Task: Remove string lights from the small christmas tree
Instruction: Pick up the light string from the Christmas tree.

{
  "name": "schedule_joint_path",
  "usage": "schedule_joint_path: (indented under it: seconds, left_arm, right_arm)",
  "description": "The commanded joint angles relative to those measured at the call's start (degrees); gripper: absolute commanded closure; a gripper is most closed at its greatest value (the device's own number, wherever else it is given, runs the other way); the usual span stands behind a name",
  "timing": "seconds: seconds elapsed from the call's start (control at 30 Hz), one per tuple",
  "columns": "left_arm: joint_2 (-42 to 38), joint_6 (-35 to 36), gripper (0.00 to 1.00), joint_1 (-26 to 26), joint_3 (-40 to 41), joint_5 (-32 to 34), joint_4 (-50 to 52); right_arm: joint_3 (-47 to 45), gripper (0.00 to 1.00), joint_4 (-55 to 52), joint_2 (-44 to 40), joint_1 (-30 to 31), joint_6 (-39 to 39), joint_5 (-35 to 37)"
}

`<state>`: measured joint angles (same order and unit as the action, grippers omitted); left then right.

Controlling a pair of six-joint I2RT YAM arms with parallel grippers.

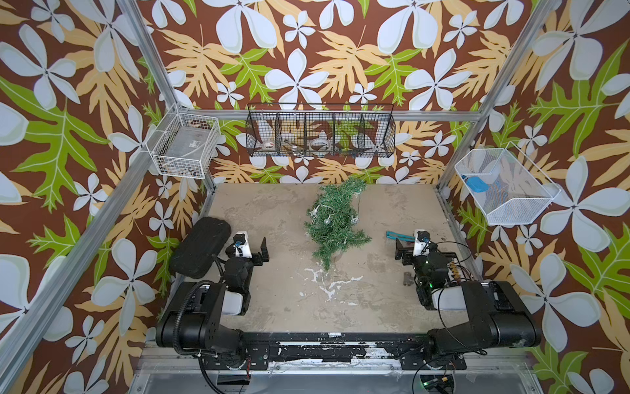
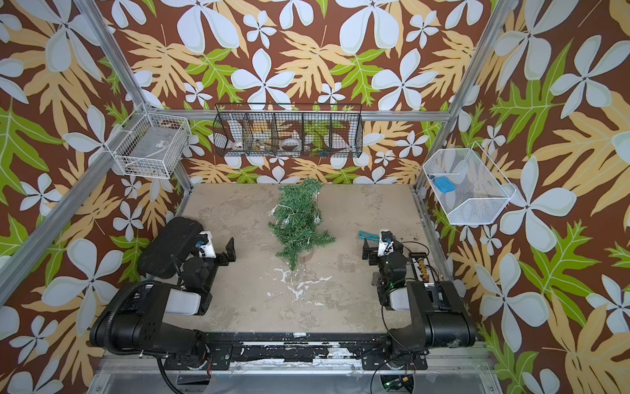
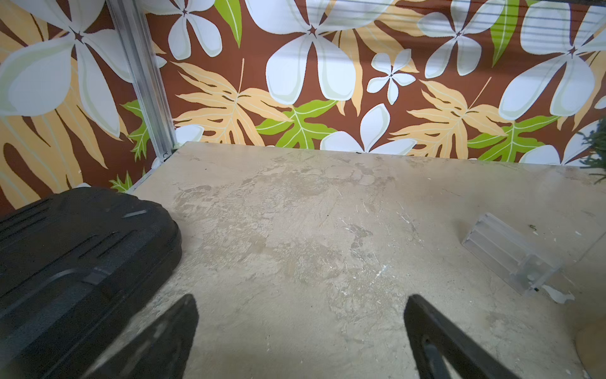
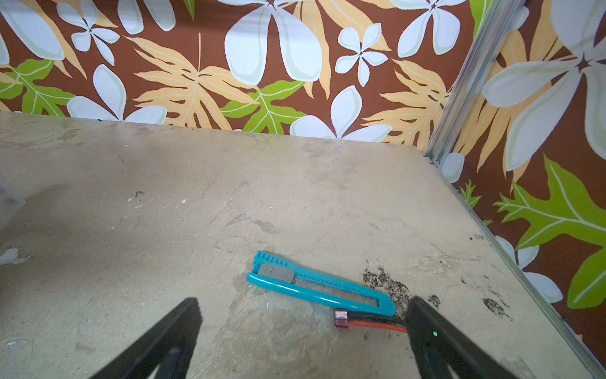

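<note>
Opening step is judged to be in hand, with nothing yet grasped. In both top views the tree point(image 1: 332, 221) point(image 2: 300, 221) is seen mid-table toward the far edge, the lights point(image 1: 326, 221) threaded through its dark needles as pale wire and clear bulbs. The left fingers point(image 1: 264, 245) and right fingers point(image 1: 398, 246) are held near the left and right edges, well apart from it. In the left wrist view the left fingers point(image 3: 183, 315) are spread, empty. In the right wrist view the right fingers point(image 4: 423, 315) are spread above a cutter point(image 4: 314, 287), also empty. A reach to the tree and a fine pinch on the wire would be called for next.
</note>
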<state>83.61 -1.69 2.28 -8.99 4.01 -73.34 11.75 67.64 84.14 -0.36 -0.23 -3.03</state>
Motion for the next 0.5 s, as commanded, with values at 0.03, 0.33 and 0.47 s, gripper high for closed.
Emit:
schedule_joint_path:
  seconds: [0.03, 0.33, 0.47]
  left_arm:
    - [0.05, -0.50, 0.00, -0.09, -0.22, -0.59, -0.75]
    - [-0.11, -0.51, 0.00, -0.09, -0.14, -0.53, -0.79]
    - [-0.06, -0.50, 0.00, -0.07, -0.19, -0.55, -0.75]
  right_arm:
    - [0.21, 0.00, 0.76, 0.14, -0.16, 0.12, -0.32]
    - [0.21, 0.00, 0.83, 0.14, -0.25, 0.23, -0.66]
    - [0.21, 0.00, 0.83, 0.07, -0.34, 0.23, -0.66]
